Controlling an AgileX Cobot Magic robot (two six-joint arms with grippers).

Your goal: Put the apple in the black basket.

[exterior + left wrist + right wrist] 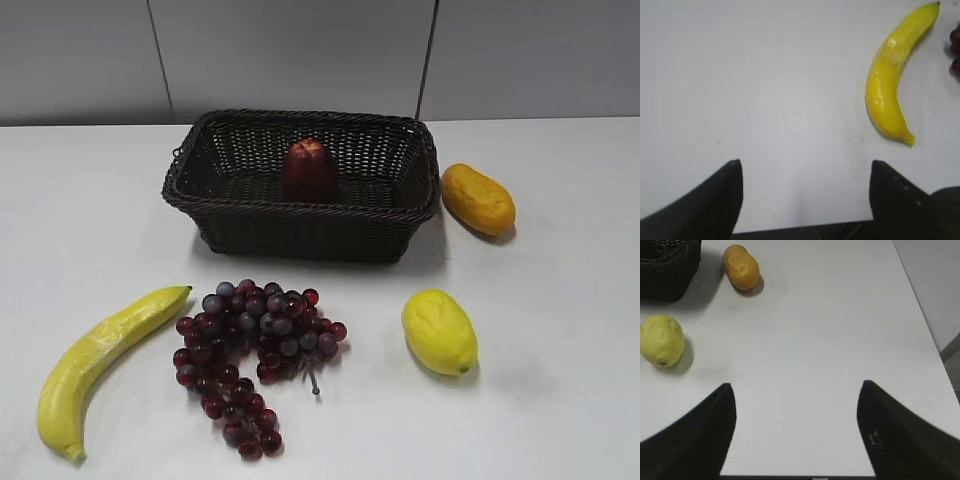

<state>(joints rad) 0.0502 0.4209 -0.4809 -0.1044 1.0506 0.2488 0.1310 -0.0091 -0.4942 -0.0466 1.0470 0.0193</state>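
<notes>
the table is white and holds everything. the basket sits toward the back, and the apple stands upright inside it, near the middle of the floor, its tan dimple up. so the task looks done: the apple is in the basket and nothing holds it.

in front of the basket lie the grapes, with the banana to their left and the lemon to their right; an orange-yellow fruit lies just beside the basket's right end.

neither arm shows in the exterior view. the left gripper is spread wide over bare table, empty, with the banana ahead to its right. the right gripper is likewise spread and empty, well apart from the basket. what remains, as i judge it, is nothing but parking the arms.
</notes>
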